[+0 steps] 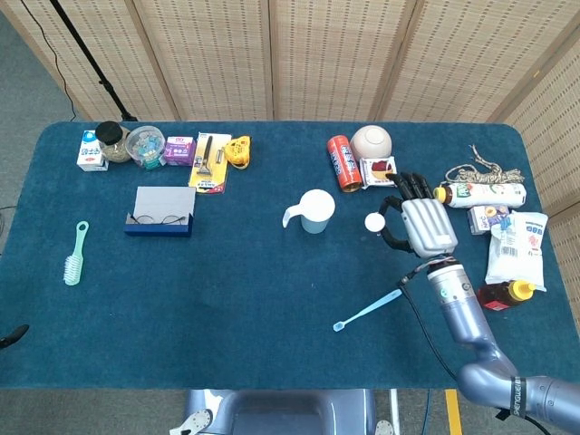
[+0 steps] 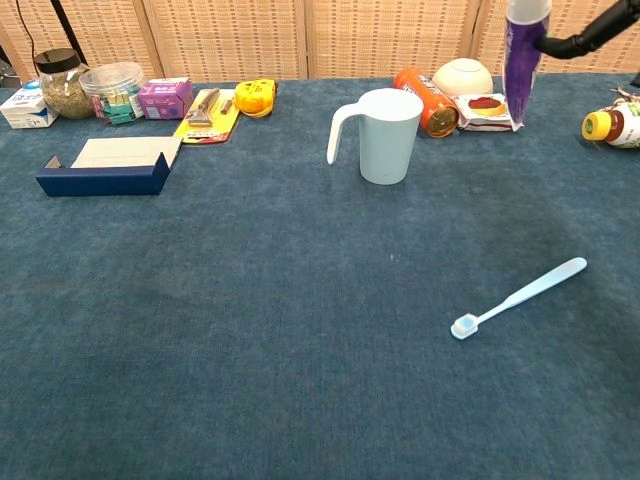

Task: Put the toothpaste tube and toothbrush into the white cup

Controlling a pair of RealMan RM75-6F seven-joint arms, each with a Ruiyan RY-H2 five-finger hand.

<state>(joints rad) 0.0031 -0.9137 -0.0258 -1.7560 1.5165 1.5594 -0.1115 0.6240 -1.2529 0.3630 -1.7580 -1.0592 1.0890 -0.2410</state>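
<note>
The white cup (image 1: pixel 315 210) (image 2: pixel 388 135) stands upright mid-table, handle to the left. My right hand (image 1: pixel 422 227) (image 2: pixel 598 28) holds the purple toothpaste tube (image 2: pixel 523 58) in the air to the right of the cup, hanging nearly upright with its white cap (image 1: pixel 372 220) on top. The light blue toothbrush (image 1: pixel 367 310) (image 2: pixel 518 298) lies flat on the cloth nearer the front edge, bristle head toward the left. A fingertip of my left hand shows at the left edge of the head view.
An orange can (image 1: pixel 342 162), a bowl (image 1: pixel 372 141) and a snack pack (image 1: pixel 379 172) sit behind the cup. Bottles and packets (image 1: pixel 512 245) crowd the right edge. A glasses case (image 1: pixel 159 212), razor pack (image 1: pixel 207 161), jars and a green brush (image 1: pixel 75 253) occupy the left.
</note>
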